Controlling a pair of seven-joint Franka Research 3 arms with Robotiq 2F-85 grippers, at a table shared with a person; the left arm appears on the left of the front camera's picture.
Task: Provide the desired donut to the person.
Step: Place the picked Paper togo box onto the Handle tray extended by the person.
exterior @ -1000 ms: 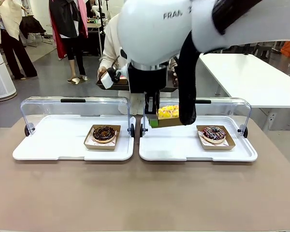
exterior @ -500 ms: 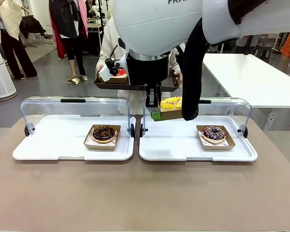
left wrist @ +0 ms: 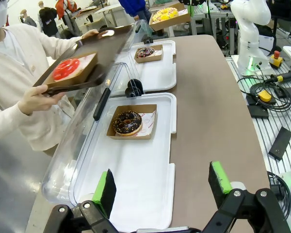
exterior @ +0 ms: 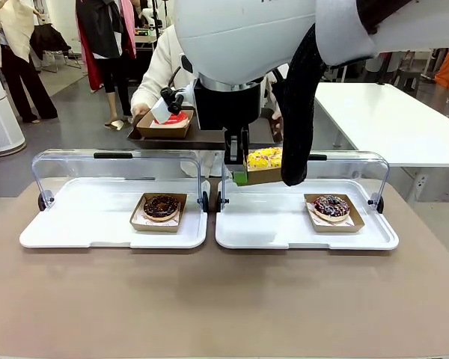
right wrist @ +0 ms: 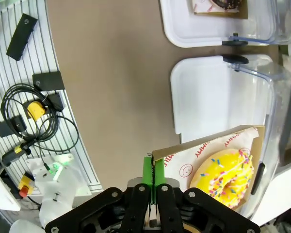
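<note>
Yellow donut's tray (right wrist: 194, 155) — in rt pincer (right wrist: 149, 167)

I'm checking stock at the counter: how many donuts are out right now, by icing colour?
Dark chocolate-iced ring donuts: 2
Yellow-iced sprinkled ring donut, on a brown card tray: 1
Red-iced ring donut: 1
Total: 4

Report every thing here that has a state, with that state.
Yellow donut, in its box, held aloft.
Right pincer, shut on that box.
Left pincer, open, empty.
Chocolate donut, boxed on left tray.
Sprinkled donut, boxed on right tray.
Red donut, boxed on person's tray.
Left lid, open.
Right lid, open.
</note>
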